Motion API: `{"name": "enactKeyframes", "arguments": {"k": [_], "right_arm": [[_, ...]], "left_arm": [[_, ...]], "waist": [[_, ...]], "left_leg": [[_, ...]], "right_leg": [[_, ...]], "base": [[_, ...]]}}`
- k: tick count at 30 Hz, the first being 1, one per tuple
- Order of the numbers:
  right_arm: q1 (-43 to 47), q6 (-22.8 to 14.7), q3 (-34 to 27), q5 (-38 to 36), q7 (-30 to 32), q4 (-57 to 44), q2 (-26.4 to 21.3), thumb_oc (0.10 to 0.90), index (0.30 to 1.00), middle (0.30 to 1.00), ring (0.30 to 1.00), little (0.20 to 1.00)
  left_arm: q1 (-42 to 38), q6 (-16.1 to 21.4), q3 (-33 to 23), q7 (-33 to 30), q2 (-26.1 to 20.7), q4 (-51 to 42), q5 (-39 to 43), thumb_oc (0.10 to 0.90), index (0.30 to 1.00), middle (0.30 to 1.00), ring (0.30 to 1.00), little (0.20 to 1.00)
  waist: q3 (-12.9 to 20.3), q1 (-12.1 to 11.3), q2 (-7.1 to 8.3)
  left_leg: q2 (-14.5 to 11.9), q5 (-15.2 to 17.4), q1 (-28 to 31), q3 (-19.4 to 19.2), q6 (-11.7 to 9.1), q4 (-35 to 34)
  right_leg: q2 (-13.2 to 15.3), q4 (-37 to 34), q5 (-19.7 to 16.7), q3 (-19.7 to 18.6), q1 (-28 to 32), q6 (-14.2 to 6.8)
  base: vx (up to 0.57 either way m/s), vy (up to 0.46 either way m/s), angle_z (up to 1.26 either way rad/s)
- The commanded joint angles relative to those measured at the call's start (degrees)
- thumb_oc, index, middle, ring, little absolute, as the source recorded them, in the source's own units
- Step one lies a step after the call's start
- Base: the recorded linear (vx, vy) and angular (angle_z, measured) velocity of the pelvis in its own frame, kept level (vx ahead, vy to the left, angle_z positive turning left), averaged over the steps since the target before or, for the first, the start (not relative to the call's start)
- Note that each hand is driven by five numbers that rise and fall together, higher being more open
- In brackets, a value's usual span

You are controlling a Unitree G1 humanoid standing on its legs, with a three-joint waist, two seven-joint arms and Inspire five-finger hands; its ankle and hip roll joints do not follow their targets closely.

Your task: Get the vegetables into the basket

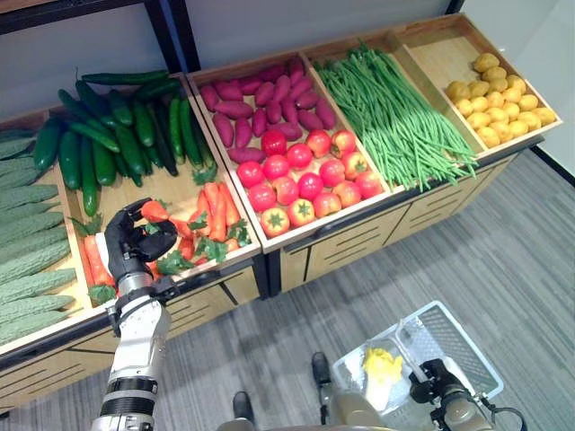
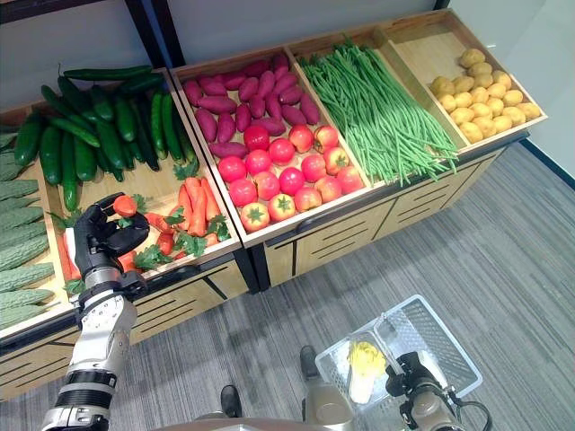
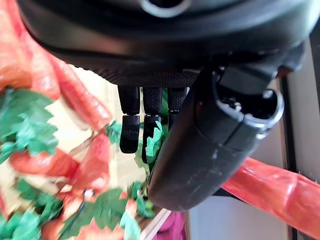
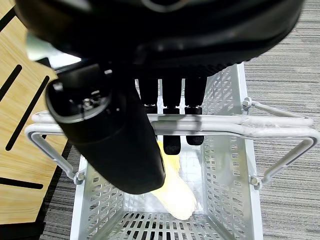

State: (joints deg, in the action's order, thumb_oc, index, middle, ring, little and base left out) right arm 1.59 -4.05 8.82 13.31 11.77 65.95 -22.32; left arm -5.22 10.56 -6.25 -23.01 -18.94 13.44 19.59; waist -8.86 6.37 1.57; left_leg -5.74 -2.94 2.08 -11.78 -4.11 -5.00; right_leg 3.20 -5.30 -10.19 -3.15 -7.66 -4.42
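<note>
Head views
Left robot hand point(image 1: 128, 242): over the carrot bin, fingers and thumb curled round a carrot point(image 1: 154, 212) whose orange end sticks out just above the hand.
Carrots point(image 1: 216, 211): loose pile with green tops, beside and beyond the left robot hand, in the front part of one wooden bin.
Cucumbers point(image 1: 108, 135): dark green, in the same bin past the carrots.
Bitter gourds point(image 1: 27, 260): pale green, in the bin on the outer side of the left robot hand.
Sweet potatoes point(image 1: 256, 103), tomatoes point(image 1: 301, 175): next bin toward the right arm.
Green beans point(image 1: 391, 112), potatoes point(image 1: 499, 99): farther bins on that side.
Counter point(image 1: 359, 238): wooden front with drawer slots below the bins.
Right robot hand point(image 1: 438, 382): low over the floor, well apart from the counter, at the basket point(image 1: 458, 346).
Basket contents: a yellowish leafy vegetable point(image 1: 382, 365) inside, just beside the right robot hand.

Left wrist view
Left robot hand: thumb point(image 3: 210, 145) and fingers bent inward, clamped on the carrot point(image 3: 280, 187); more carrots and green tops past the fingers.

Right wrist view
Right robot hand: fingers point(image 4: 171, 112) hooked round the white basket handles point(image 4: 280, 125); thumb point(image 4: 110, 140) closed across.
Vegetable point(image 4: 177, 195): lying on the basket floor below the hand.
</note>
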Motion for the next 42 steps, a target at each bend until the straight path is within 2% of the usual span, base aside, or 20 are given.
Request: {"name": "enactKeyframes", "arguments": {"k": [1,6,9,10,11,14,16,19,20,23,25,30,34,36,37,38,39,40,41,42], "right_arm": [[1.83,-1.43,-1.53,-0.93,2.76,1.91,-3.26,0.400,0.300,0.300,0.300,0.300],[1.42,-1.16,-2.19,-0.65,2.16,1.29,-3.52,0.400,0.300,0.300,0.300,0.300],[0.88,-0.89,-2.82,-0.75,2.17,1.14,-3.51,0.400,0.300,0.300,0.300,0.300],[0.73,-0.63,-3.19,-1.14,2.21,0.86,-3.00,0.400,0.300,0.300,0.300,0.300],[0.73,-0.57,-3.25,-1.46,2.29,0.99,-2.53,0.400,0.300,0.300,0.300,0.300],[0.64,-0.34,-3.09,-1.94,2.31,1.96,-1.53,0.400,0.300,0.300,0.300,0.300],[1.03,-0.26,-3.37,-2.17,2.64,2.49,-1.27,0.400,0.300,0.300,0.300,0.300],[1.13,-0.40,-3.21,-2.19,2.66,2.10,-1.13,0.400,0.300,0.300,0.300,0.300],[1.76,-0.47,-3.08,-2.23,2.76,1.61,-1.09,0.400,0.300,0.300,0.300,0.300],[2.10,-0.71,-2.67,-2.43,2.54,0.68,-0.64,0.400,0.300,0.300,0.300,0.300],[0.75,-0.92,-3.15,-2.43,2.36,-0.09,-0.59,0.400,0.300,0.300,0.300,0.300],[-1.69,-0.87,-5.77,-3.35,3.35,-0.63,-2.37,0.400,0.300,0.300,0.300,0.300],[-3.94,-1.07,-7.55,-4.40,5.02,-1.71,-4.74,0.400,0.300,0.300,0.300,0.300],[-3.91,-1.49,-7.34,-5.16,5.81,-1.56,-5.60,0.400,0.300,0.300,0.300,0.300],[-2.39,-1.46,-6.79,-5.36,5.98,-0.62,-6.59,0.400,0.300,0.300,0.300,0.300],[-2.07,-1.59,-6.35,-5.29,5.98,-1.07,-6.70,0.400,0.300,0.300,0.300,0.300],[-0.94,-1.82,-5.87,-5.44,6.32,-0.59,-7.41,0.400,0.300,0.300,0.300,0.300],[-0.43,-1.90,-5.57,-5.46,6.25,-0.21,-7.58,0.400,0.300,0.300,0.300,0.300],[0.81,-2.11,-4.56,-4.89,6.43,-0.34,-8.21,0.400,0.300,0.300,0.300,0.300],[1.31,-2.28,-4.27,-4.97,6.36,0.18,-8.50,0.400,0.300,0.300,0.300,0.300]], "left_arm": [[-3.34,8.48,-0.37,1.80,-4.89,-7.07,1.68,0.400,0.300,0.300,0.300,0.300],[-4.07,9.54,2.51,6.72,-4.71,-12.07,5.74,0.400,0.300,0.300,0.300,0.300],[-5.04,10.03,3.66,7.71,-4.73,-13.06,7.22,0.400,0.300,0.300,0.300,0.300],[-6.01,10.63,4.41,8.05,-4.70,-13.73,7.87,0.400,0.300,0.300,0.300,0.300],[-6.42,10.88,4.69,8.22,-4.94,-13.58,8.16,0.400,0.300,0.300,0.300,0.300],[-6.15,10.59,4.33,9.26,-6.11,-14.58,9.10,0.400,0.300,0.300,0.300,0.300],[-5.58,10.46,3.69,9.75,-5.72,-14.76,10.29,0.400,0.300,0.300,0.300,0.300],[-4.78,10.18,3.22,10.34,-5.46,-15.74,10.70,0.400,0.300,0.300,0.300,0.300],[-3.96,10.21,2.03,10.71,-5.58,-16.80,10.63,0.400,0.300,0.300,0.300,0.300],[-2.82,10.17,1.10,12.26,-5.38,-17.57,11.92,0.400,0.300,0.300,0.300,0.300],[-2.02,10.26,0.91,13.38,-4.41,-17.42,13.29,0.400,0.300,0.300,0.300,0.300],[-2.01,9.87,3.68,15.75,-3.58,-17.88,14.29,0.400,0.300,0.300,0.300,0.300],[-4.10,9.61,7.86,16.29,-1.31,-16.68,16.23,0.400,0.300,0.300,0.300,0.300],[-6.03,9.56,10.30,16.53,-0.48,-15.73,16.37,0.400,0.300,0.300,0.300,0.300],[-6.26,10.03,10.63,16.84,-0.12,-15.98,16.13,0.400,0.300,0.300,0.300,0.300],[-6.16,10.04,10.62,16.79,0.23,-16.00,15.96,0.400,0.300,0.300,0.300,0.300],[-6.33,10.42,10.84,16.57,0.54,-15.50,15.22,0.400,0.300,0.300,0.300,0.300],[-6.21,10.65,10.70,16.51,0.62,-15.15,15.13,0.400,0.300,0.300,0.300,0.300],[-6.13,11.09,10.74,15.79,0.62,-15.07,14.47,0.400,0.300,0.300,0.300,0.300],[-6.08,11.34,10.60,15.79,0.68,-15.02,14.40,0.400,0.300,0.300,0.300,0.300]], "waist": [[2.13,0.29,4.05],[0.97,1.14,4.57],[0.84,1.93,4.90],[0.04,3.22,5.18],[-0.07,3.22,5.05],[-0.60,1.43,3.97],[-0.39,0.11,3.48],[0.13,-0.89,3.01],[0.91,-2.37,2.97],[2.36,-3.86,4.62],[2.51,-2.94,4.69],[2.26,-0.42,2.85],[1.02,2.12,0.14],[-0.27,2.15,-0.45],[-0.86,0.82,-0.24],[-0.76,0.36,0.01],[-0.96,-0.95,0.35],[-0.77,-1.38,0.25],[-0.56,-2.64,0.04],[-0.75,-3.18,-0.02]], "left_leg": [[-1.08,5.09,-3.66,2.15,-1.46,8.24],[0.82,7.49,-4.87,0.21,-0.16,11.57],[2.15,7.75,-5.27,-0.65,0.46,11.34],[2.72,7.51,-6.05,-2.16,0.93,11.29],[2.29,7.50,-6.68,-3.15,1.15,11.74],[1.03,6.60,-7.31,-6.52,2.28,11.16],[0.24,5.34,-7.61,-8.79,2.53,10.18],[-0.23,6.15,-6.86,-10.13,2.16,9.22],[-1.25,5.58,-7.24,-13.40,1.98,9.08],[-2.44,5.33,-7.04,-18.68,1.16,10.10],[-4.67,4.97,-6.67,-21.16,0.08,12.77],[-8.59,1.25,-6.17,-23.01,-2.99,12.48],[-12.20,-3.69,-5.23,-23.25,-6.26,11.08],[-14.02,-6.57,-6.92,-17.31,-8.54,15.41],[-9.99,-5.98,-8.77,-7.56,-6.20,15.94],[-7.07,-4.08,-9.78,-2.47,-4.97,14.72],[-3.45,-1.39,-11.12,5.77,-3.54,11.12],[-3.10,-1.81,-11.72,8.64,-3.40,9.74],[-1.23,-3.08,-13.38,15.83,-3.20,7.15],[-0.44,-3.03,-13.80,17.85,-3.19,7.24]], "right_leg": [[7.57,1.30,4.22,0.12,2.22,-5.91],[9.23,3.96,1.71,-1.90,-0.60,-8.08],[10.30,4.14,-1.63,-2.93,-2.27,-9.35],[10.83,4.17,-6.31,-4.34,-5.25,-10.46],[10.62,4.32,-6.25,-3.81,-6.44,-10.16],[11.16,10.36,0.64,5.50,-5.41,-7.09],[11.51,14.55,3.66,9.69,-3.58,-6.34],[12.44,17.17,6.34,12.00,-1.20,-6.42],[14.43,18.32,6.95,15.53,1.60,-6.21],[14.53,13.48,5.92,17.29,5.59,-7.12],[12.61,9.93,8.68,17.36,6.12,-6.51],[8.91,5.97,10.75,15.61,7.25,-4.89],[4.83,6.77,13.10,13.64,6.89,-2.24],[2.24,6.44,13.97,11.88,7.85,-0.12],[1.84,6.41,12.72,9.67,6.44,0.43],[2.08,6.47,12.42,8.60,5.97,0.25],[1.79,6.77,12.03,5.28,5.36,-0.04],[1.44,6.79,11.77,3.97,4.93,-0.18],[0.74,7.05,11.45,1.22,4.15,-0.49],[0.47,7.33,11.55,0.35,4.06,-0.48]], "base": [[-0.05,0.062,-0.06],[-0.07,0.146,-0.22],[-0.12,0.127,-0.14],[-0.21,0.110,-0.13],[-0.33,0.178,-0.58],[-0.22,0.146,-0.95],[-0.16,0.080,-0.96],[-0.06,0.035,-0.89],[-0.13,-0.042,-0.69],[-0.06,-0.149,-1.36],[0.02,-0.291,-1.44],[0.01,-0.274,-0.64],[-0.02,-0.339,-0.43],[-0.07,-0.354,-0.12],[-0.11,-0.187,-0.02],[-0.07,-0.076,-0.89],[0.04,-0.018,-1.14],[0.11,0.041,-1.54],[0.09,0.065,-0.81],[0.09,0.108,-0.68]]}}
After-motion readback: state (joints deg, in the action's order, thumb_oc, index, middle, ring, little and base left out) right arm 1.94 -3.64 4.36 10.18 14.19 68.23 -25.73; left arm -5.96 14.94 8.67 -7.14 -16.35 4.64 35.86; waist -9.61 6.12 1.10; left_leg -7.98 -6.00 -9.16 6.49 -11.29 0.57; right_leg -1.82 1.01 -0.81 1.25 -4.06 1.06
